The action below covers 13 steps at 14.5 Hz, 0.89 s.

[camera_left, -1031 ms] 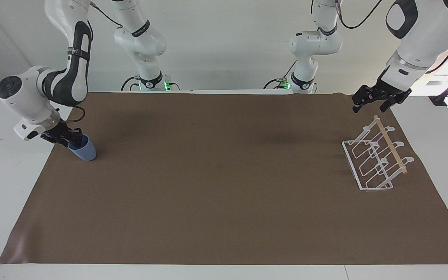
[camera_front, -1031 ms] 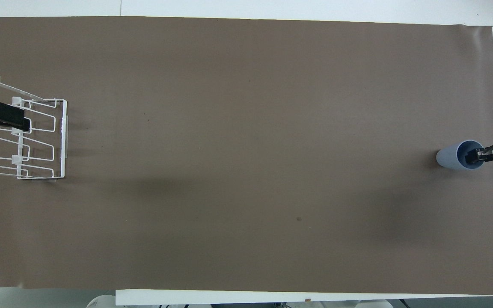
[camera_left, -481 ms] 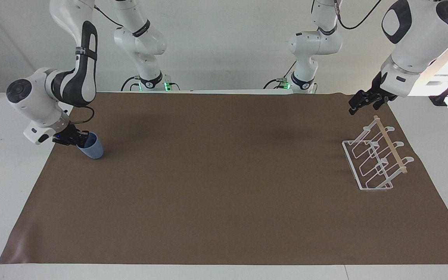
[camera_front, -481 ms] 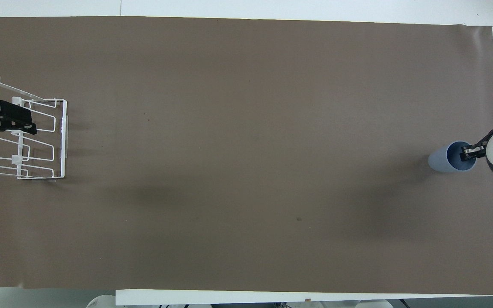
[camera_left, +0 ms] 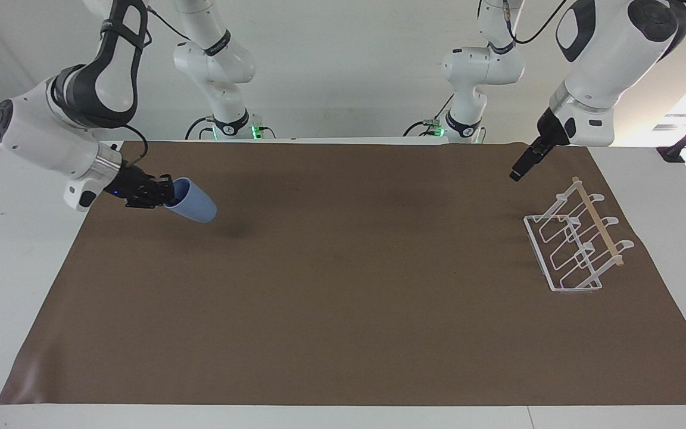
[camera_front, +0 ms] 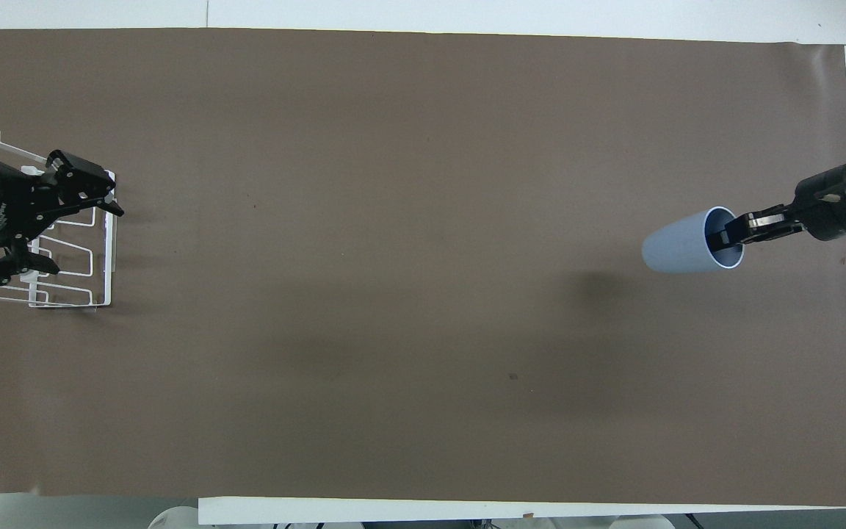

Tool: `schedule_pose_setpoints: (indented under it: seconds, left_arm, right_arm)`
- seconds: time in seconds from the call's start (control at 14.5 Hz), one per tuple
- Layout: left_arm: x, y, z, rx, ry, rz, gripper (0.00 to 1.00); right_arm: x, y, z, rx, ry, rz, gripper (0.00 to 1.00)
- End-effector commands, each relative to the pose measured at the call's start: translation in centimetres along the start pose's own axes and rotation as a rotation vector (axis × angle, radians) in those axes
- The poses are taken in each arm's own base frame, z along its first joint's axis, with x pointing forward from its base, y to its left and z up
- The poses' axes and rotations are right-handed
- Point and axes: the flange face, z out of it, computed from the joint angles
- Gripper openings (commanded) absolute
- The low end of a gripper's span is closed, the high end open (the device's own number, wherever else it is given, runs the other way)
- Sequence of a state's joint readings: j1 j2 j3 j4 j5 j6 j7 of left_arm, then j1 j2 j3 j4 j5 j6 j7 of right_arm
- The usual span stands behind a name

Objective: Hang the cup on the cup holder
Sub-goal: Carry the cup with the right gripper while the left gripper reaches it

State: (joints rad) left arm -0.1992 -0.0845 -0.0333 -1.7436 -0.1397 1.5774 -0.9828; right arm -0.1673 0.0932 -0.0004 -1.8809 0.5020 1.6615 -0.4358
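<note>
Since a second ago the cup (camera_left: 191,205) has come off the bench (camera_left: 343,333) and swung from near upright to a clear tilt in the air, base pointing toward the middle, while my left pincer (camera_front: 74,220) has turned and drawn away from the rod toward the rack's inner edge. My right pincer (camera_left: 161,193) pinches the cup by the rim, one finger inside the mouth and one outside, over the right arm's end of the brown mat. It is a light-blue matte tumbler, no handle, tapering to a narrower base, its pale inside showing in the overhead view. I judge this the carry step: lifted, not yet delivered. The cup holder (camera_left: 575,241) stands well apart at the left arm's end, white wire prongs rising to a thin wooden rod. My left pincer hangs over its inner edge, fingers spread, touching nothing. Next I need a long traverse across the bench, then to turn the mouth down over a prong; the rim grip looks shallow, so I would move gently.
</note>
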Motion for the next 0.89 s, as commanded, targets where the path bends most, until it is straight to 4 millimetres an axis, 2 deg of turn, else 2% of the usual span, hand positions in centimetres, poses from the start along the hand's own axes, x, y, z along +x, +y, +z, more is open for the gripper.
schedule_pose_setpoints:
  seconds: [0.0, 0.07, 0.28, 0.41, 0.62, 0.76, 0.83]
  left_arm:
    - [-1.7, 0.6, -0.6, -0.085, -0.098, -0.192, 1.0]
    - [-2.1, 1.3, -0.9, -0.128, -0.127, -0.287, 1.0]
    - [-4.9, 4.1, -1.0, -0.219, -0.232, -0.557, 1.0]
    - [-8.0, 5.8, -0.9, -0.226, -0.257, -0.63, 1.0]
    - [-11.3, 7.6, -0.7, -0.254, -0.298, -0.719, 1.0]
    - [-13.0, 8.9, 0.7, -0.246, -0.352, -0.733, 1.0]
    - [-13.7, 10.0, 2.2, -0.249, -0.359, -0.73, 1.0]
  right_arm:
    - [-0.1, -3.5, 3.1, 0.141, -0.004, 0.079, 0.0]
    - [0.0, -5.3, 4.4, 0.209, 0.002, 0.12, 0.0]
    - [0.4, -10.8, 8.0, 0.317, -0.008, 0.191, 0.0]
    - [0.9, -14.0, 9.9, 0.399, 0.016, 0.274, 0.0]
    - [1.3, -19.3, 13.1, 0.478, 0.036, 0.364, 0.0]
    - [1.2, -22.0, 14.5, 0.517, 0.044, 0.408, 0.0]
    - [1.1, -23.4, 15.2, 0.533, 0.048, 0.417, 0.0]
